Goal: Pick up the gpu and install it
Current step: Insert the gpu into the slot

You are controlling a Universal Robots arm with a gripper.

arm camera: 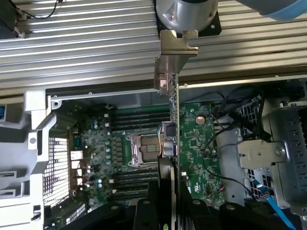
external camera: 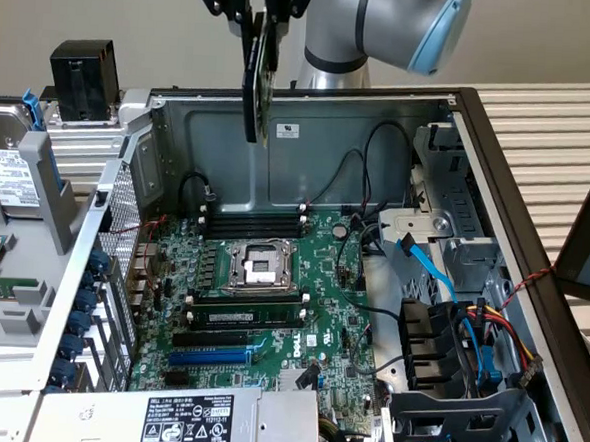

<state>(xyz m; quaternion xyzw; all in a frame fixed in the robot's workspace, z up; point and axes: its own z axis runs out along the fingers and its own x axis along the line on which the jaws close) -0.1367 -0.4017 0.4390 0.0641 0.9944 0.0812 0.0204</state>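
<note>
The gpu [external camera: 256, 76] hangs edge-on, upright, above the back of the open computer case, well clear of the green motherboard [external camera: 316, 282]. My gripper [external camera: 260, 8] is shut on the card's upper edge. In the wrist view the gpu [arm camera: 173, 120] appears as a thin green edge with its metal bracket [arm camera: 169, 62] at the far end and a black block on one face. My gripper [arm camera: 169, 211] clamps it from both sides. Below on the board lie the black slot [external camera: 230, 334] and the blue slot [external camera: 212, 356].
The case's back wall [external camera: 309, 152] stands just behind the card. A CPU socket [external camera: 260, 266] sits mid-board. Black and blue cables [external camera: 427, 269] and a drive cage [external camera: 457, 361] crowd the exterior view's right. The power supply [external camera: 183, 420] lies in front, a hard drive [external camera: 7, 173] on the left.
</note>
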